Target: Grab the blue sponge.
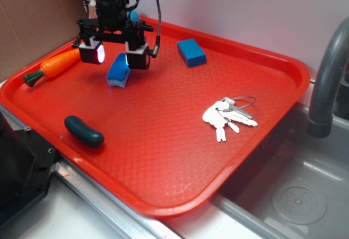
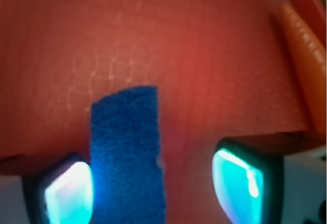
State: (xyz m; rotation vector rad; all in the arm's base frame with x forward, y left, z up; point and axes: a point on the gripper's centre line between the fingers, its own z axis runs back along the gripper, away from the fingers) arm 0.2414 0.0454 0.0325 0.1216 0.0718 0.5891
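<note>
The blue sponge [image 1: 118,71] lies on the red tray [image 1: 180,157] near its back left part, blue top up with a pale layer showing at its lower edge. My gripper [image 1: 114,54] hangs open just above it, one finger on each side. In the wrist view the sponge [image 2: 127,152] runs up between the two glowing fingertips of the gripper [image 2: 153,188]. It sits close against the left pad [image 2: 69,193], with a wide gap of tray between it and the right one. Nothing is gripped.
A solid blue block [image 1: 191,52] sits at the tray's back. A toy carrot [image 1: 54,66] [image 2: 306,55] lies left of the gripper, a teal ball [image 1: 133,16] behind it. A dark green pickle [image 1: 83,131] and keys [image 1: 229,116] lie nearer the front. Sink and faucet [image 1: 327,81] at right.
</note>
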